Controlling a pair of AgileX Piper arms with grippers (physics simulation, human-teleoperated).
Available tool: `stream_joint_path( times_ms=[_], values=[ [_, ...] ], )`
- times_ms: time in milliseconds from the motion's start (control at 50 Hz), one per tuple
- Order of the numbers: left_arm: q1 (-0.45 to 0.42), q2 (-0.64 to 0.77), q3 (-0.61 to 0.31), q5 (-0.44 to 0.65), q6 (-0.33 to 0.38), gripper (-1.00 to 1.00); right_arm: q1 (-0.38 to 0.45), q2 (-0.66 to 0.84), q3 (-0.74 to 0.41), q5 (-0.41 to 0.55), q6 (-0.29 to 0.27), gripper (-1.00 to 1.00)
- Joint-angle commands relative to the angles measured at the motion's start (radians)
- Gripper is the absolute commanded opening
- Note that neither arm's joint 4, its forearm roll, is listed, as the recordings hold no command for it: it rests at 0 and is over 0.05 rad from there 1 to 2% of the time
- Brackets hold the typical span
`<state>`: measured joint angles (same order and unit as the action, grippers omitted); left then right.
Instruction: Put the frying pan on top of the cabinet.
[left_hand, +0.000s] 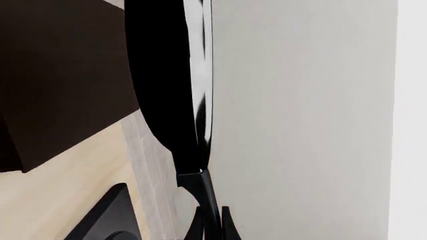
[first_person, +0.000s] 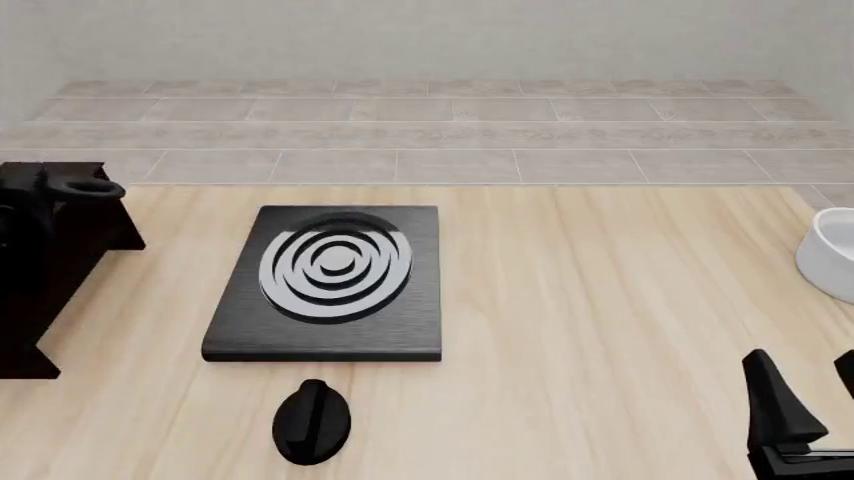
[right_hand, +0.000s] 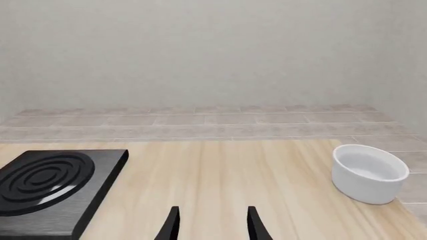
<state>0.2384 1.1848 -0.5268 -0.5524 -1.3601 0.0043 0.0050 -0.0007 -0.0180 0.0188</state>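
Soft, even, bright light fills all views; renders are sharp, without blur or edge distortion. White glare streaks the round black glossy frying pan (left_hand: 200, 100); the flat black ringed slab (first_person: 327, 285) casts faint shadow.

A simulated kitchen — a black hob slab (first_person: 331, 290) with rings, its knob (first_person: 312, 421), a white bowl (right_hand: 369, 172) on a wooden counter (first_person: 601, 300)

My right pincer (first_person: 817, 400) sits at four o'clock, prongs apart. The ringed black slab (first_person: 328, 285) lies near the counter's (first_person: 587, 300) centre, a black knob (first_person: 312, 422) apart from it at six o'clock. The cabinet (first_person: 47, 270) is at nine — a white bowl (first_person: 833, 252) at three.
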Motion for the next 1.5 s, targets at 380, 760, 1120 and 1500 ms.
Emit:
stream_joint_path(
  times_ms=[380,760,1120,1500],
  values=[
    [0.019,0.044,0.017,-0.067,-0.036,-1.00,-0.003,0.003,0.000,-0.002,0.003,1.00],
    [0.021,0.063,0.024,-0.090,-0.043,-1.00,-0.008,0.001,0.000,0.000,0.002,1.00],
    [0.027,0.088,0.037,-0.118,-0.054,-1.00,-0.007,0.001,0.000,0.001,0.004,1.00],
    [0.030,0.093,0.050,-0.133,-0.055,-1.00,-0.007,0.002,0.000,0.000,0.002,1.00]
  ],
)
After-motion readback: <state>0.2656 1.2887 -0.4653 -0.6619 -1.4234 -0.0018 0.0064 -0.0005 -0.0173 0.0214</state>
